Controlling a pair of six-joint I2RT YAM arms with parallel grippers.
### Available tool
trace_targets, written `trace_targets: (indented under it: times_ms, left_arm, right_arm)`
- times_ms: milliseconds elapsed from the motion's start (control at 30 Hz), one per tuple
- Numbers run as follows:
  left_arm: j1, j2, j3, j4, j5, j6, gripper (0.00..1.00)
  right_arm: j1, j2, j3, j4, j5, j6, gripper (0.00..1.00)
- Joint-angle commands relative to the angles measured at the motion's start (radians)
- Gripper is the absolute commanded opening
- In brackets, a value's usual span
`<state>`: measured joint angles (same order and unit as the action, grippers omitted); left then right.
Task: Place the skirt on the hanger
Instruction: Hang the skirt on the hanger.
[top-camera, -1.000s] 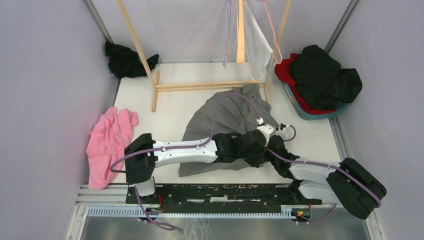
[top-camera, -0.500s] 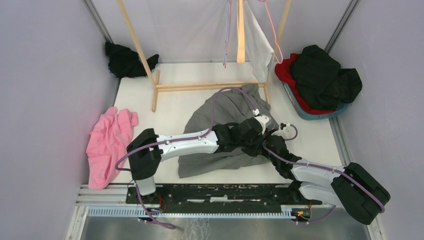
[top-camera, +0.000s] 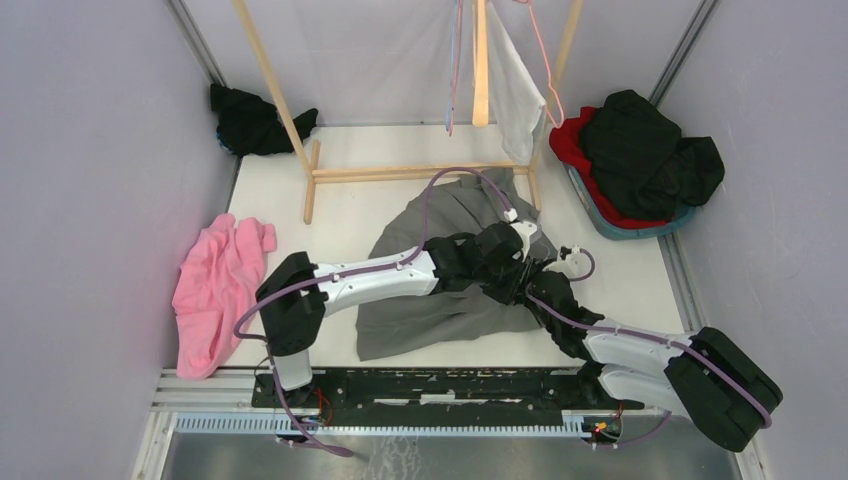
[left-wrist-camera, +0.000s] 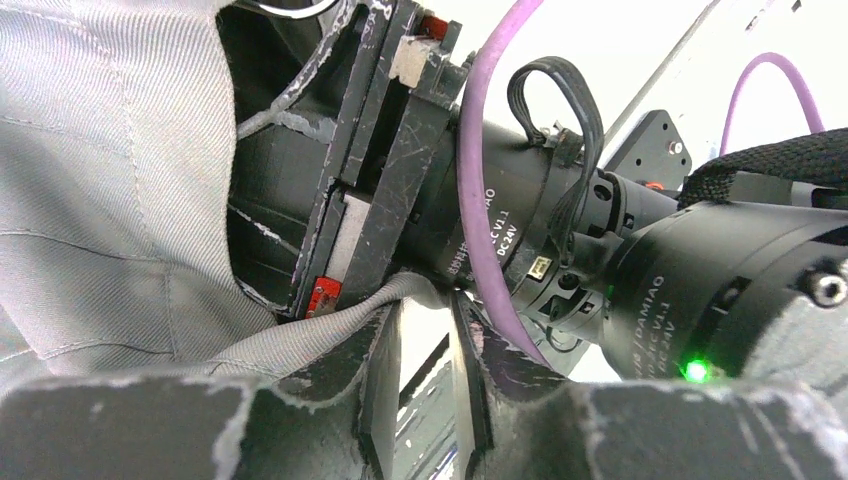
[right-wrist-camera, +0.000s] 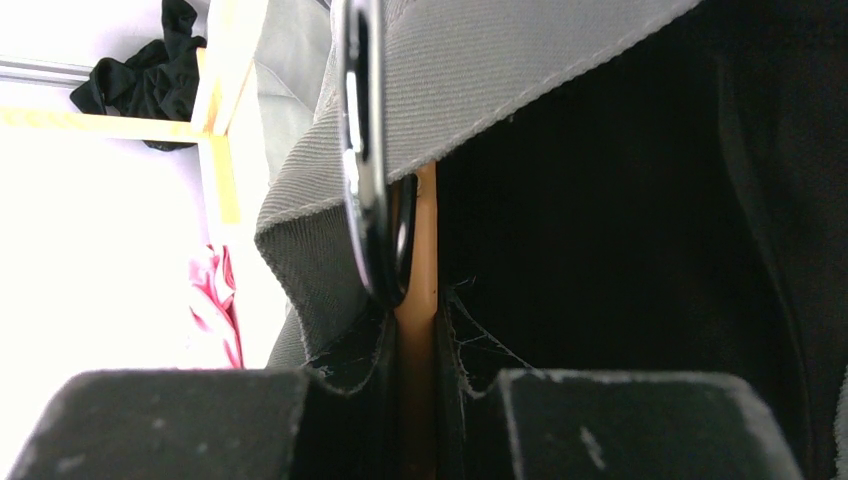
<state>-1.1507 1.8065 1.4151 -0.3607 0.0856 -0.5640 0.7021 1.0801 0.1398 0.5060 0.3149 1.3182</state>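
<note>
- Skirt (top-camera: 420, 322) of grey ribbed twill lies crumpled and fanned out on the white table (top-camera: 350, 210), just in front of the rack's foot rail. Its right side is under both wrists.
- The left gripper (left-wrist-camera: 425, 300) has scuffed black fingers standing a narrow slit apart, with bright table showing through the gap. A stitched edge of the skirt drapes over one finger and reaches the tips. I cannot tell whether it is nipped there.
- The right gripper (right-wrist-camera: 415, 315) has its fingers pressed onto a thin, flat tan bar (right-wrist-camera: 425, 240) that runs straight up from between them.
- A glossy black loop (right-wrist-camera: 362, 150), rounded and hard-edged, sits over the skirt's woven band, touching the bar.
- The rack (top-camera: 410, 172), made of pale square wooden sticks, stands at the back of the table.
- Thin wire hangers (top-camera: 548, 82) dangle from the rack, and a limp white cloth (top-camera: 515, 95) hangs with them.
- A soft pink garment (top-camera: 215, 290) lies bunched at the table's left edge, well apart from the skirt.
- A black heap (top-camera: 255, 122) sits in the far left corner.
- A teal basket (top-camera: 620, 228) on the right holds rumpled red and black clothes.
</note>
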Motion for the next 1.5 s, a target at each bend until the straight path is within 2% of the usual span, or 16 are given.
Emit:
trace_targets:
  times_ms: [0,200,300,533,767,933,1167,1267,1467]
  left_arm:
    - [0.028,-0.032,0.087,0.160,-0.018,0.024,0.34]
    - [0.028,-0.071,0.106,0.139,-0.009,0.025,0.37]
    - [0.028,-0.103,0.107,0.134,-0.008,0.035,0.41]
    - [0.060,-0.204,0.106,0.049,-0.102,0.087,0.46]
    - [0.278,-0.291,0.023,0.022,-0.109,0.086,0.48]
    - [0.386,-0.200,0.027,0.040,-0.098,0.090,0.47]
    - [0.450,-0.025,0.085,0.071,-0.054,0.092,0.44]
    - [0.472,-0.015,0.080,0.076,-0.066,0.101,0.44]
    - [0.552,-0.055,0.010,0.058,-0.142,0.116,0.43]
  right_arm:
    - [0.016,0.003,0.027,0.075,-0.047,-0.012,0.01]
    - [0.016,0.008,0.028,0.079,-0.051,-0.013,0.01]
    - [0.016,0.006,0.029,0.078,-0.052,-0.014,0.01]
    - [0.016,0.015,0.036,0.077,-0.067,-0.011,0.01]
    - [0.016,0.002,0.031,0.069,-0.075,-0.011,0.01]
    - [0.016,0.007,0.039,0.068,-0.104,-0.026,0.01]
    - [0.016,0.126,0.120,0.135,-0.280,-0.101,0.01]
    - [0.015,0.224,0.168,0.243,-0.374,-0.104,0.01]
    - [0.016,0.411,0.283,0.350,-0.560,-0.124,0.01]
